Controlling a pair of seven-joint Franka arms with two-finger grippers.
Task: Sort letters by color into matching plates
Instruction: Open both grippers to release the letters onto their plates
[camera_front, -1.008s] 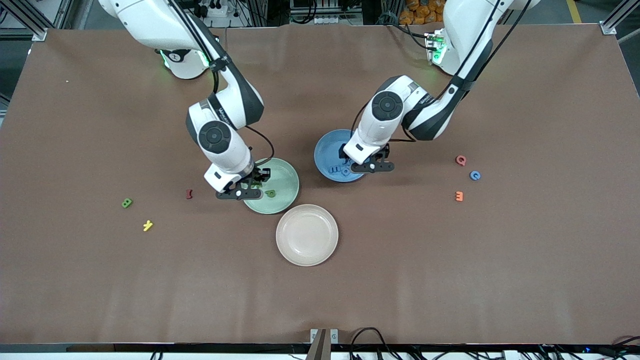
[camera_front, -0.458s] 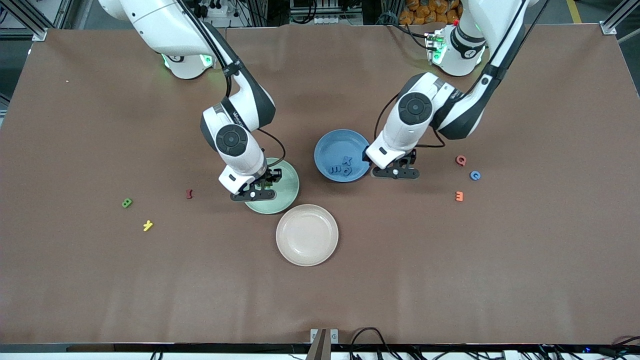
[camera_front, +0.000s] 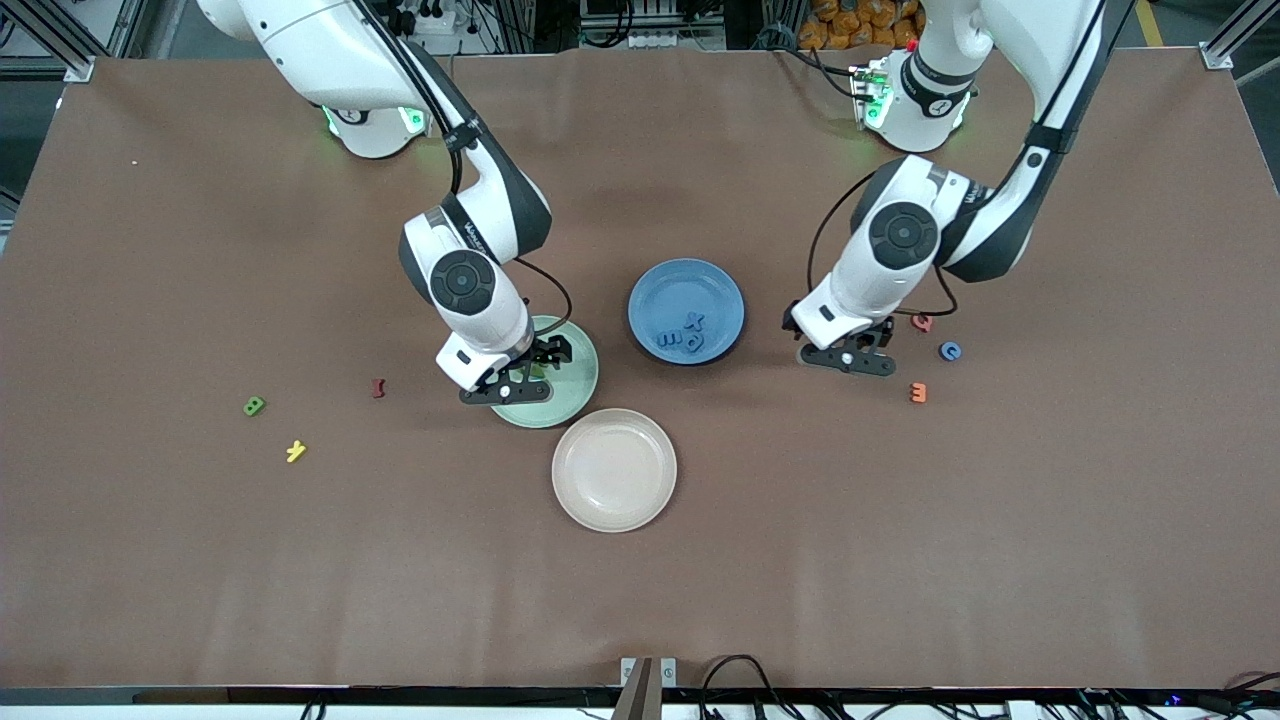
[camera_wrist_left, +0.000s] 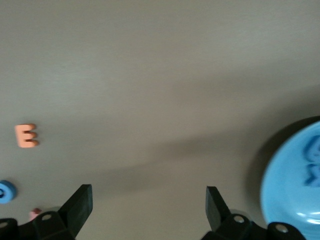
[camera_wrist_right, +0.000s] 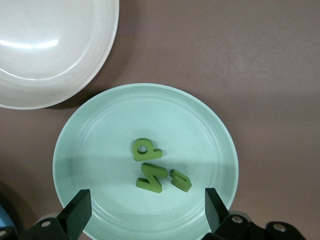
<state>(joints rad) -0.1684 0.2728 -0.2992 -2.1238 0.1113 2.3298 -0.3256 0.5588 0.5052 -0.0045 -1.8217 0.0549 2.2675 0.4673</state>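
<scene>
The mint green plate (camera_front: 572, 365) holds three green letters, seen in the right wrist view (camera_wrist_right: 151, 177) and hidden by the hand in the front view. My right gripper (camera_front: 522, 375) hangs open and empty over that plate (camera_wrist_right: 100, 150); it also shows in the right wrist view (camera_wrist_right: 147, 210). The blue plate (camera_front: 686, 290) holds three blue letters (camera_front: 685, 335). My left gripper (camera_front: 856, 354) is open and empty over bare table between the blue plate (camera_wrist_left: 290, 190) and a loose blue letter (camera_front: 950, 350), and it shows in the left wrist view (camera_wrist_left: 148, 200). A green letter (camera_front: 254, 405) lies toward the right arm's end.
A beige plate (camera_front: 614, 470) sits nearer to the front camera than the green plate, almost touching it. A pink letter (camera_front: 921, 322) and an orange letter (camera_front: 918, 392) lie beside the loose blue one. A dark red letter (camera_front: 378, 387) and a yellow letter (camera_front: 295, 451) lie near the green letter.
My left gripper has moved off the blue plate toward the left arm's end, to near the pink, blue and orange letters. My right gripper shifted slightly over the green plate.
</scene>
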